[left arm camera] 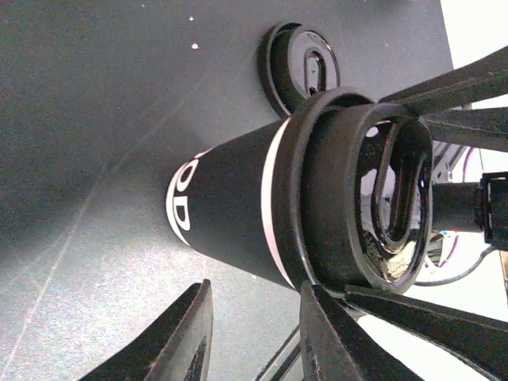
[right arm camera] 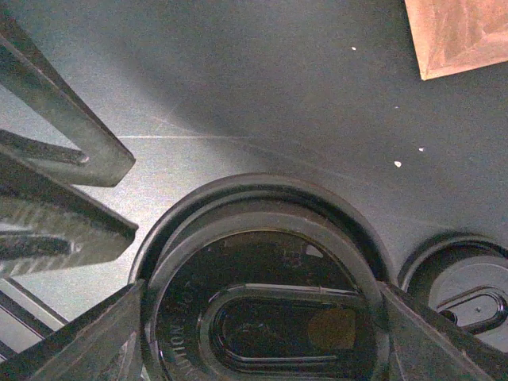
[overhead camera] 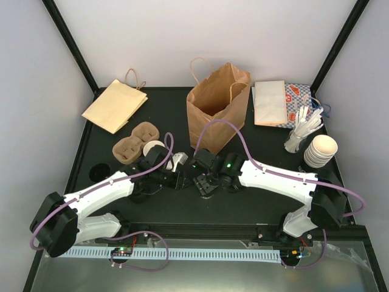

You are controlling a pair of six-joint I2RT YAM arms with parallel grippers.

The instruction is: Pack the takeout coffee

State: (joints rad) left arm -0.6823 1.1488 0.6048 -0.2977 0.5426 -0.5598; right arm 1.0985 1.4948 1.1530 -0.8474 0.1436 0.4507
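Takeout coffee (left arm camera: 230,210) sits on the counter (overhead camera: 267,146), unpacked. The right hand (right arm camera: 262,305) is at its lid (right arm camera: 262,341). Whether the left hand (left arm camera: 255,317) grips anything cannot be told. Judged remaining: loading into the paper bag (overhead camera: 216,109).

Readable text: two partial bits only, on the cup and on its lid.
Left wrist view: large white letters on the dark side of the cup (left arm camera: 230,214), looks like "DD" or "OD", the rest wraps out of sight. Right wrist view: raised lettering on the black lid (right arm camera: 262,317), roughly "…UTION", the rest unclear. Top view: red print on the paper packet (overhead camera: 298,100), too small to read.
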